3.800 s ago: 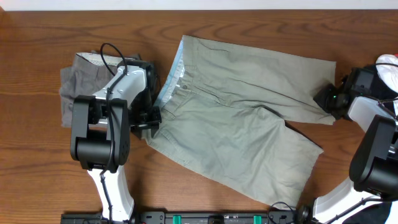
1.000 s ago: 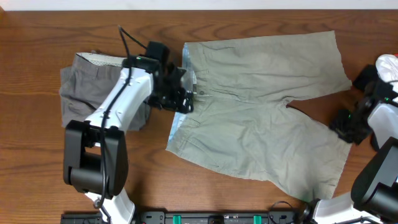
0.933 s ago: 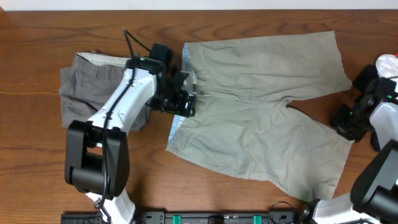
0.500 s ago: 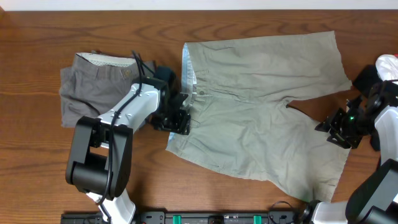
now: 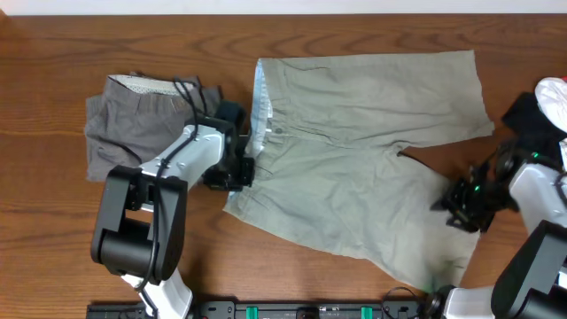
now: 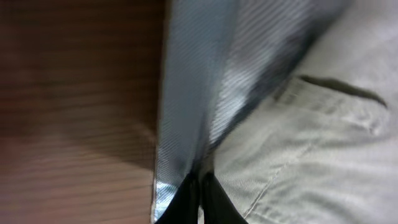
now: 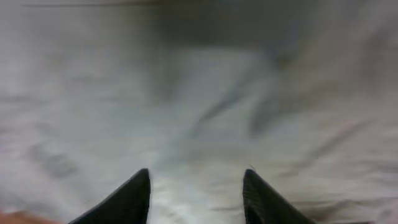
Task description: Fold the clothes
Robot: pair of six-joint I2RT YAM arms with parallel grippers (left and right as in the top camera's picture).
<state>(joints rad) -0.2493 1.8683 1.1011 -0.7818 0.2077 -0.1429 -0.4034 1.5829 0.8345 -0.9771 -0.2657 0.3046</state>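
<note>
Nearest, the right fingers point(image 7: 130, 205) stood spread over the near leg hem of the khaki shorts point(image 5: 354, 168), laid flat on the desk point(image 5: 53, 221). The left fingers point(image 6: 185, 211), pressed together, pinched their pale blue waistband point(image 6: 186, 93). Left of them lay grey shorts point(image 5: 133, 124), partly hidden by the left arm point(image 5: 182, 155).

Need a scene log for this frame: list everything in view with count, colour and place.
khaki shorts: one, light khaki-grey with pale blue waistband lining, spread centre-right.
dark grey shorts: one, grey with dotted white lining, bunched at left.
table: one, brown wood, under everything.
white object: one, right edge, cut off, unidentifiable.
black rail: one, black with green parts, bottom edge.
left arm: white and black, jaws shut on the khaki waistband.
right arm: white and black, jaws open over the lower leg's hem.
</note>
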